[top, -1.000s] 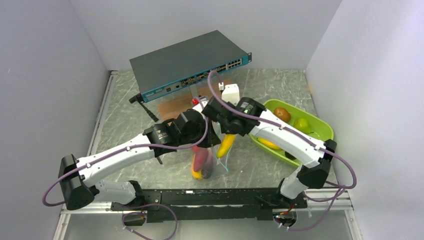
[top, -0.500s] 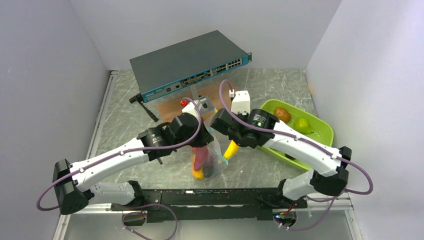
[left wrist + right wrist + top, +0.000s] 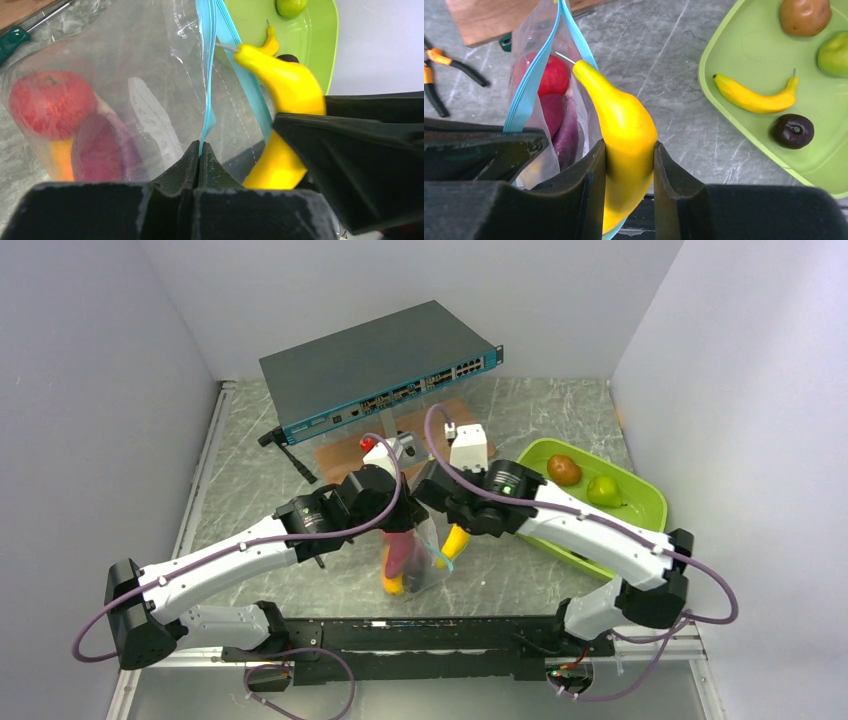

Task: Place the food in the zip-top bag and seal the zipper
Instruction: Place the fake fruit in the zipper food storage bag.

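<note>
Catching what overhead misses, right wrist view: lime-green plastic tray with dark round fruit. Clear crinkly zip-top bag holds red apple, purple eggplant; left pincer clenched on teal-blue zipper, right pincer grasping yellow banana at its mouth.

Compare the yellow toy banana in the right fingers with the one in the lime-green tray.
The held banana is clamped between the right fingers, tip at the clear bag's mouth; the tray banana lies loose in the lime-green tray. Held one looks plumper, tray one slimmer. Both are yellow.
</note>
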Motion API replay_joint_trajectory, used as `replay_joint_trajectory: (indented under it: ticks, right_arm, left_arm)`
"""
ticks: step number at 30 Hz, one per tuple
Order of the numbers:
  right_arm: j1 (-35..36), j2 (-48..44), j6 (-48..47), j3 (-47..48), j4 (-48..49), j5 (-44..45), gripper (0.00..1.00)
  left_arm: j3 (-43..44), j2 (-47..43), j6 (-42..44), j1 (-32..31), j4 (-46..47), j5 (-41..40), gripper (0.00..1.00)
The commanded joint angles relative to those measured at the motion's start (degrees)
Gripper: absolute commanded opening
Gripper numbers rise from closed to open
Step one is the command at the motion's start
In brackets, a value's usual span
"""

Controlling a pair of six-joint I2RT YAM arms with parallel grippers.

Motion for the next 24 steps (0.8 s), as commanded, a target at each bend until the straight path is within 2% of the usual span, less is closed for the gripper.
replay_joint_trajectory:
  ticks: [1, 7, 10, 13, 14, 15, 17, 18, 19, 24]
  right_arm:
    - [0.35, 4.26, 2.87, 4.05, -5.49, -0.69, 0.00]
    - [0.28, 8.13, 3.94, 6.71, -7.60, -1.95, 0.01]
    - [0.31, 10.17, 3.42, 8.60, -7.16, -2.91, 0.11]
    - [0.25, 10.79, 2.61, 9.44, -5.57, -4.62, 0.26]
    - [0.30, 10.45, 1.87, 8.98, -3.99, -5.34, 0.36]
    - [0.32, 9.91, 0.71, 8.25, -2.11, -6.00, 0.49]
    - [0.32, 8.65, -0.40, 6.50, 0.89, -6.57, 0.86]
    - [0.21, 7.92, -1.39, 5.79, 2.23, -7.39, 0.96]
    - [0.15, 7.20, -1.75, 5.38, 3.31, -7.96, 0.99]
    - [0.12, 0.31, -6.30, 1.26, 12.11, -11.15, 0.98]
  left_arm:
    - [1.13, -1.34, 0.10, -0.30, 2.41, -0.03, 0.00]
    - [0.45, -1.61, -0.11, -0.28, 3.91, 2.23, 0.00]
    - [0.57, -1.50, -0.03, -0.27, 4.06, 3.07, 0.00]
    - [0.28, -1.74, -0.12, -0.28, 4.01, 3.77, 0.00]
    - [0.14, -1.82, -0.18, -0.31, 4.07, 3.92, 0.00]
    - [-0.07, -2.10, -0.27, -0.29, 4.19, 4.08, 0.00]
    - [-0.72, -2.54, -0.43, -0.30, 4.60, 4.29, 0.00]
    - [-0.91, -2.76, -0.51, -0.27, 4.56, 4.34, 0.00]
    - [-1.02, -3.08, -0.55, -0.28, 4.45, 4.29, 0.00]
    - [-2.09, -4.94, -0.82, -0.30, 2.63, 2.40, 0.00]
